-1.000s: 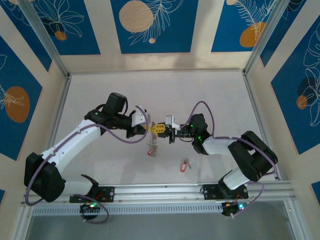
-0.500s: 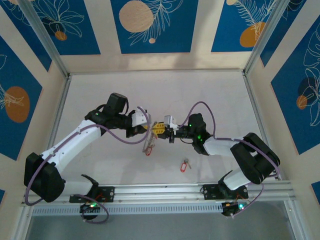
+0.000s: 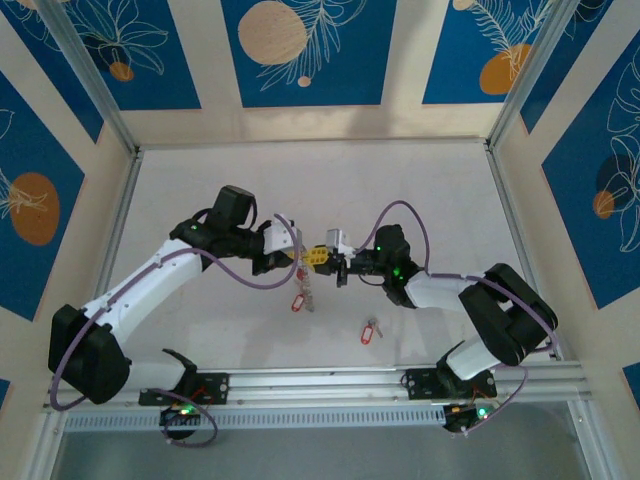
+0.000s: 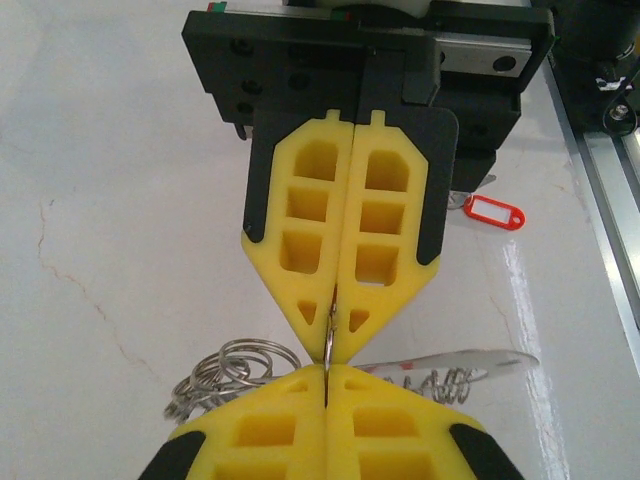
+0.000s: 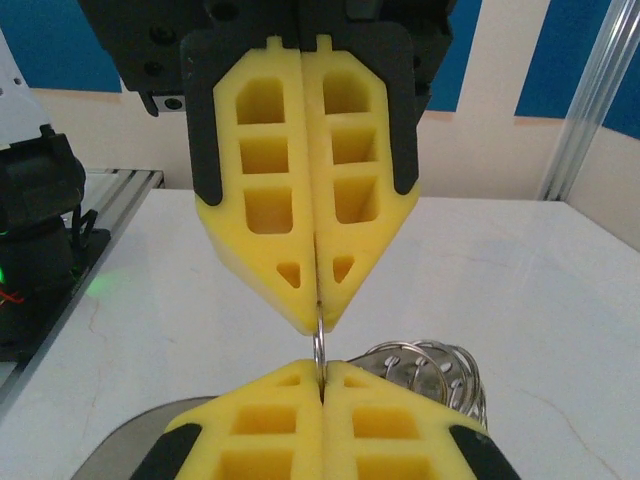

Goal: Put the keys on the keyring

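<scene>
Since one second ago the point where the two grippers meet has barely moved in the top view, and the red tag [image 3: 297,303] hanging under them has barely moved too. The left gripper [image 3: 306,257] and the right gripper [image 3: 322,259] stand tip to tip near the frame centre, each with its fingers pressed together on the thin keyring [image 4: 328,345], whose small rings [image 4: 225,375] hang at lower left in the left wrist view. One loose key [image 3: 370,330] lies on the table [image 3: 420,190], lower right of the grippers.

walls [image 3: 310,50]: blue leaf-print panels, beige bands | table [image 3: 200,180]: white, cracked | posts [image 3: 531,72]: aluminium
</scene>
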Controlling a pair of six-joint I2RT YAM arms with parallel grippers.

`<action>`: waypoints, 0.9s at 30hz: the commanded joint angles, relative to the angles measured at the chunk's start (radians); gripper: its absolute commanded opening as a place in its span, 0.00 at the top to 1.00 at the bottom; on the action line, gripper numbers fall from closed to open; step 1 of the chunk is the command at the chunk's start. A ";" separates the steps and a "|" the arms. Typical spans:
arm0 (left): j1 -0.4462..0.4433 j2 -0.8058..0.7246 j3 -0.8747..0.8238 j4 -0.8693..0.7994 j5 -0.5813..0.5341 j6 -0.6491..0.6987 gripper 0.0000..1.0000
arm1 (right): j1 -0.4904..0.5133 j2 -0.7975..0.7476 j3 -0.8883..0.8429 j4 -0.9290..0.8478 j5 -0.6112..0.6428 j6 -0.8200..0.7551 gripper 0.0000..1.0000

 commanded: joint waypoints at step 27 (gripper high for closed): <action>-0.006 0.053 -0.014 -0.019 0.120 0.053 0.90 | 0.006 -0.033 -0.020 0.048 -0.047 -0.056 1.00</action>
